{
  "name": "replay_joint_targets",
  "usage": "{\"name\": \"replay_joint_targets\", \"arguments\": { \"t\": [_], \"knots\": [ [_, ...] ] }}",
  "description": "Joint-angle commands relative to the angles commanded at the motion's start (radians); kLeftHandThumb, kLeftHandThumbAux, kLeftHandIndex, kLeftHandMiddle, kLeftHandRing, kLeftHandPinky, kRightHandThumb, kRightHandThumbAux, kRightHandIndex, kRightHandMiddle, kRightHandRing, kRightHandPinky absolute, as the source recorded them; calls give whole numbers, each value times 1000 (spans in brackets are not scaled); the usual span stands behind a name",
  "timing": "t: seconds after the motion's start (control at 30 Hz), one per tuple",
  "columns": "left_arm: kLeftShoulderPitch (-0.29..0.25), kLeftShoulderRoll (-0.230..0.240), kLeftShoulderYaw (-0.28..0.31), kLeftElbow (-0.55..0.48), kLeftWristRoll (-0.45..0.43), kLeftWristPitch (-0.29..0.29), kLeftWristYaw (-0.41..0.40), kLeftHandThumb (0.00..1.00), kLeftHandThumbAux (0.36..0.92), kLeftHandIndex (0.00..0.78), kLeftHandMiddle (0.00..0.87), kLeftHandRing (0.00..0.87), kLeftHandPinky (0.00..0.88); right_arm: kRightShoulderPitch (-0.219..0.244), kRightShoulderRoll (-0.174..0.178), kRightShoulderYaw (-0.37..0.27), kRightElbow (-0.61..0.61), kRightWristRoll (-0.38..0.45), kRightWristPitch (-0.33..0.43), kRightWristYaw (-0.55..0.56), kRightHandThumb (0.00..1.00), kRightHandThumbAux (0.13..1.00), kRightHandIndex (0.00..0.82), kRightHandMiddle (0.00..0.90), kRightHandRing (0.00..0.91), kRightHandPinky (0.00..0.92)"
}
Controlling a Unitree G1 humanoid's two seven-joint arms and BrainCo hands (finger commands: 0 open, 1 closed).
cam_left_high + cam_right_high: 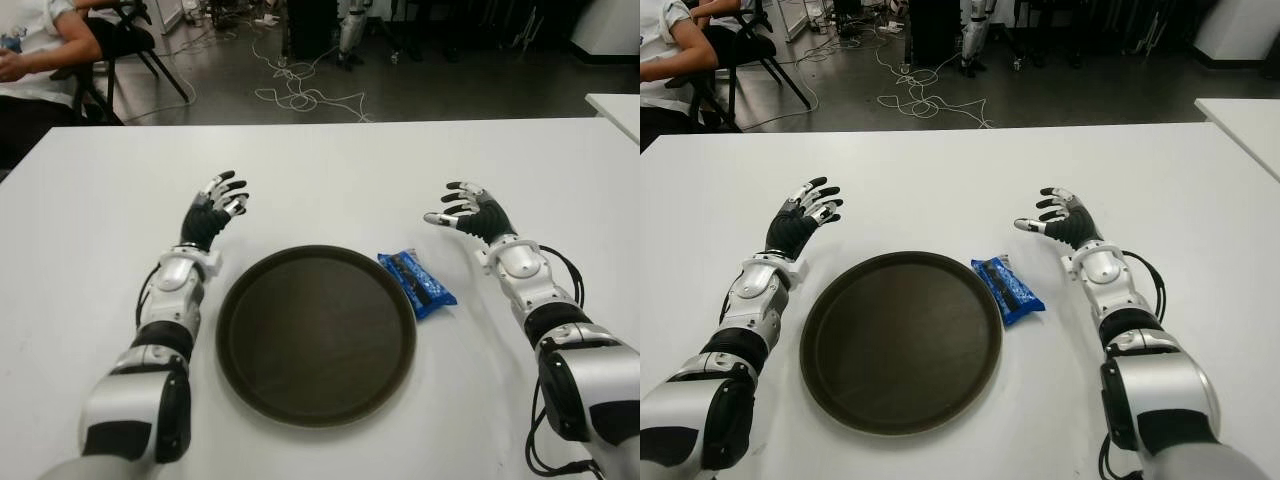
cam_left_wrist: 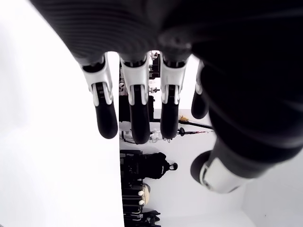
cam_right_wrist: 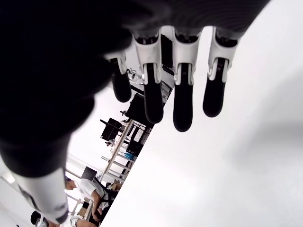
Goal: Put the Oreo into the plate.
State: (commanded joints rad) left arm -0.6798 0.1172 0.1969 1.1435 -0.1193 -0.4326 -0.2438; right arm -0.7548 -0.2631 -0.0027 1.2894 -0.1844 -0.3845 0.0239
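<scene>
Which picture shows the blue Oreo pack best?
The left eye view: the Oreo pack lies in full sight on the table, beside the plate on its right. The right eye view shows it much the same. Both wrist views miss it, showing fingers, bare table and the room beyond.

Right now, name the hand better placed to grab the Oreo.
Right. The Oreo pack lies beside the plate on the right hand's side; the left hand would need to cross the plate. Both are open.

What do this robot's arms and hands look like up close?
Both arms have glossy silver-white shells with black joints. The left hand and right hand are black, with silver-white finger segments and black rubbery tips on the fingers. Black cables loop beside the right forearm.
</scene>
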Motion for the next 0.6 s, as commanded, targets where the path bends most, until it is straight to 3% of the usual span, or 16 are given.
{"name": "replay_joint_targets", "arguments": {
  "t": [0.37, 0.6],
  "knots": [
    [1, 2, -2, 0, 5, -2, 2, 29, 758, 169, 231, 223, 244, 4, -1, 10, -3, -16, -1, -29, 0, 739, 204, 286, 296, 300],
    [3, 2, -1, -2, 3, 1, -1, 37, 752, 165, 232, 227, 255, 1, -14, 50, -12, -65, 5, -114, 0, 737, 187, 257, 266, 272]
  ]
}}
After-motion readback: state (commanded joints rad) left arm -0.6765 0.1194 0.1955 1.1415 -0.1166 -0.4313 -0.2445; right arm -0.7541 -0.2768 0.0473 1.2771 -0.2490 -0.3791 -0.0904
